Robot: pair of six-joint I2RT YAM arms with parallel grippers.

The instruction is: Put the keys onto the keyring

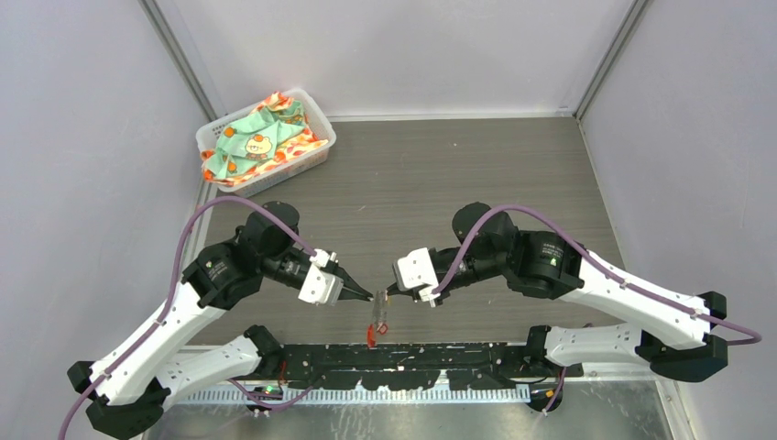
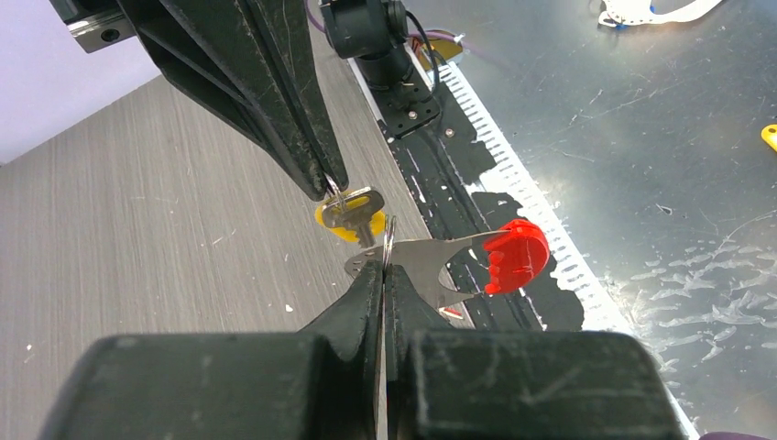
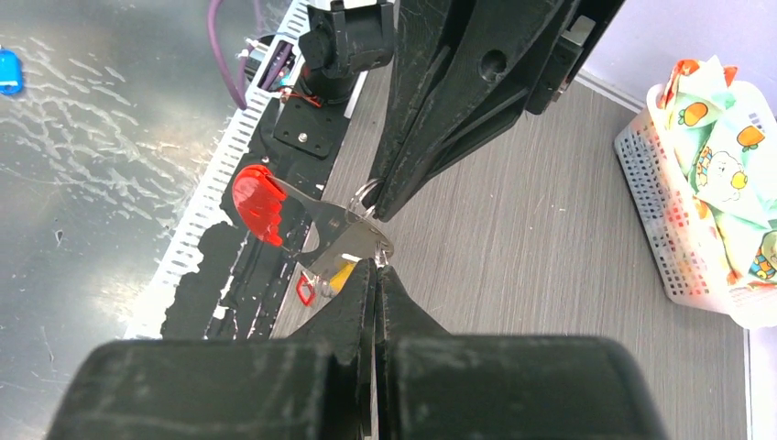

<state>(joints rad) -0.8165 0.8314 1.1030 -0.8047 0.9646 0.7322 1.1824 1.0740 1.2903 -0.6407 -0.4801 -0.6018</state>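
We saw a white plastic basket [image 3: 652, 215] in the far left corner of a grey wood-grain table [image 1: 458, 174]. A crumpled cloth [image 1: 261, 137], green with orange patterns, filled it. Plain pale walls [image 1: 73, 137] stood around the table on three sides. Along the near edge ran a black mounting rail [image 1: 431, 357], and beyond it lay a scratched metal sheet [image 2: 660, 137]. On this sheet we noticed a small blue object [image 3: 7, 71], a small yellow object [image 2: 770, 136] cut by the picture edge, and a white flat piece [image 2: 651, 11]; what they were we could not tell.
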